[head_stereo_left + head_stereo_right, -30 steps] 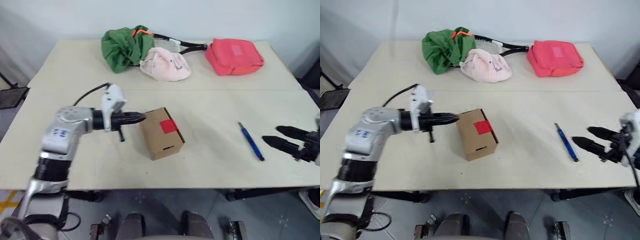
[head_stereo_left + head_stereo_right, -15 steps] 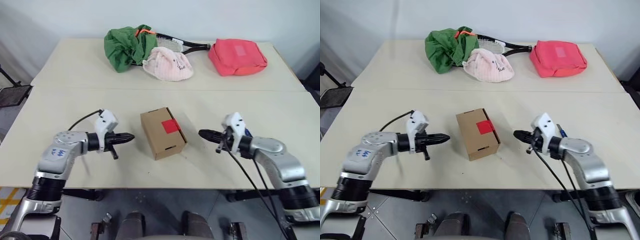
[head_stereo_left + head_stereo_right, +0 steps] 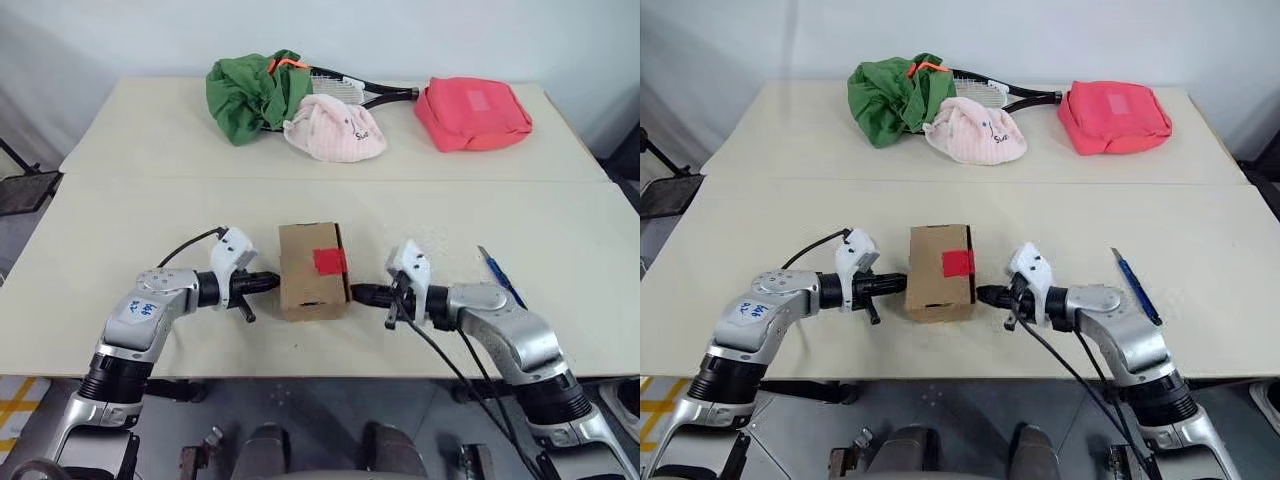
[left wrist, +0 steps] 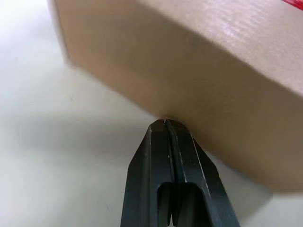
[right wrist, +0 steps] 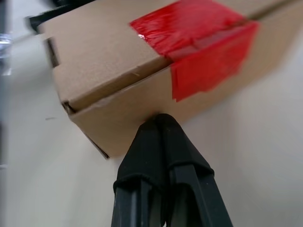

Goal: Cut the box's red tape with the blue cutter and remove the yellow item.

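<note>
While the box [image 3: 312, 271] is sitting near the front edge of the counter [image 3: 120, 215] with its red tape [image 3: 328, 261] uncut, both arms are pinching it from the sides. The left gripper [image 3: 270, 283], jaws together, is pressing one side; the right gripper [image 3: 358, 294], jaws together, is pressing the opposite one. The blue cutter [image 3: 500, 276] is lying untouched, well off to the box's right. Uneven pushing could be spinning the light carton or sliding it off the edge.
</note>
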